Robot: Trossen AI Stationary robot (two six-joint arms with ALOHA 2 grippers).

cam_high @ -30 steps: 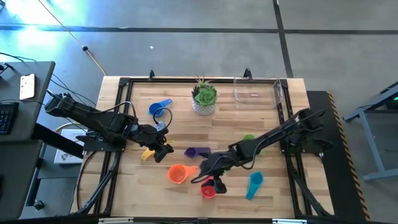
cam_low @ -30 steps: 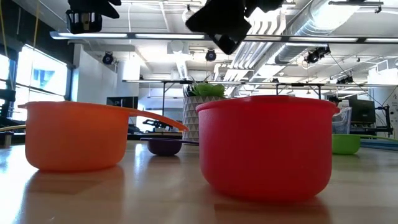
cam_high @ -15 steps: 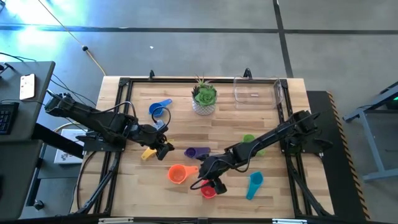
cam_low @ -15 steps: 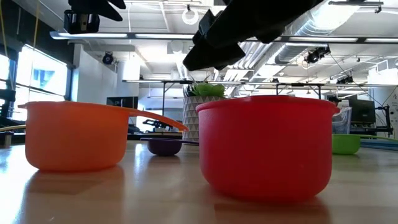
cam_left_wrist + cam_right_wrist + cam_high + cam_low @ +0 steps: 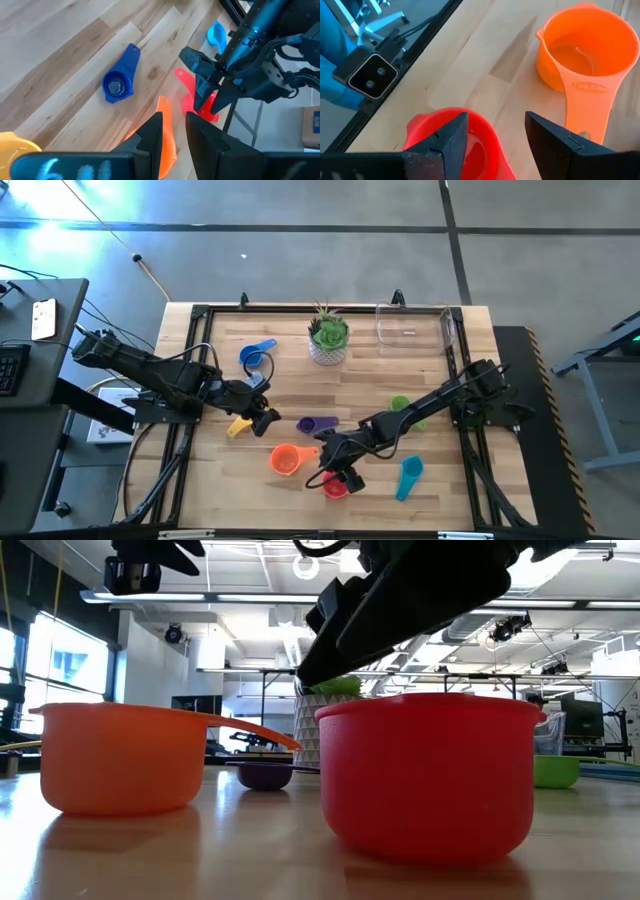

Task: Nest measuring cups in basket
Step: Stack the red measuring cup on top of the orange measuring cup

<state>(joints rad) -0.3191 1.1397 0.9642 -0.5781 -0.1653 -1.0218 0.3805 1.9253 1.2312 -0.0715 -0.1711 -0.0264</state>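
**Right claw poised over the red cup, left claw parked with the yellow one**

Down at the near edge of the tabletop (image 5: 440,390), the right claw (image 5: 338,469) hangs right above the red-pink cup (image 5: 334,488), fingers spread with a clear gap between them and nothing held; one finger (image 5: 451,137) sits over the cup's rim. Just beside it stands the orange cup (image 5: 285,459), upright, handle pointing toward the right arm. Over on the other side, the left claw (image 5: 262,418) is by the yellow cup (image 5: 237,427), fingers parted only a sliver; it does not grip the cup. The blue cup (image 5: 257,357) lies near the potted plant (image 5: 328,335), purple cup (image 5: 314,424) mid-table, green cup (image 5: 401,404) under the right arm, teal cup (image 5: 409,476) near the front. The clear basket (image 5: 412,325) waits at the far edge, well apart from every cup.
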